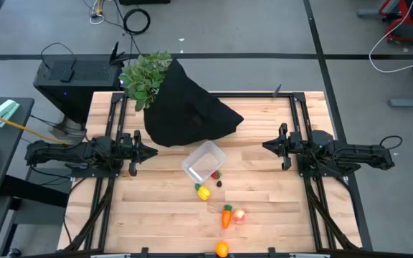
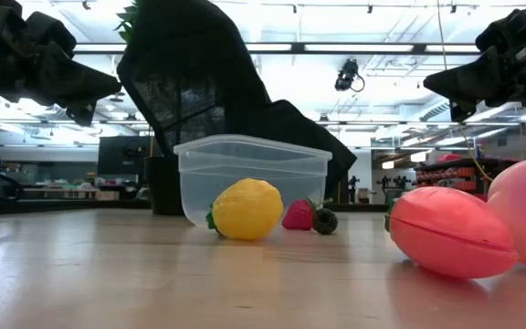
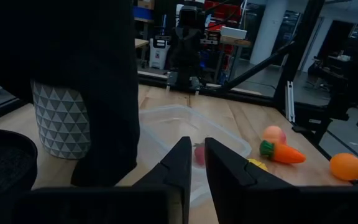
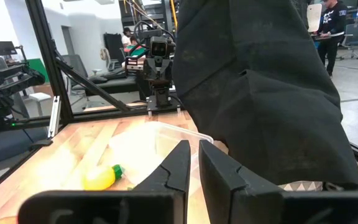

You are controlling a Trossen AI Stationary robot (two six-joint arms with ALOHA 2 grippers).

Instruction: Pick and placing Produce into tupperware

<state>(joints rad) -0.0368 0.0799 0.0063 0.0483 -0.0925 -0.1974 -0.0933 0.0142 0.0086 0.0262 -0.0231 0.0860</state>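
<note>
The clear tupperware (image 1: 204, 163) stands upright on the wooden table's middle, its open top up. On the table near it lie the produce: a yellow piece (image 1: 203, 192), a small red berry (image 1: 216, 174) and a dark berry (image 1: 219, 183) by its near corner, an orange carrot (image 1: 226, 216) beside a pink-red fruit (image 1: 239, 216), and an orange ball (image 1: 222, 249) at the near edge. My left gripper (image 1: 155, 152) hovers level left of the tupperware, shut and holding nothing. My right gripper (image 1: 265, 145) hovers level to its right, also shut and holding nothing.
A black cloth heap (image 1: 188, 107) covers the table's far middle, just behind the tupperware, with a leafy green plant (image 1: 145, 77) at its far left. Under the cloth shows a patterned pot (image 3: 59, 118). Dark frame rails (image 1: 300, 115) run along both table sides.
</note>
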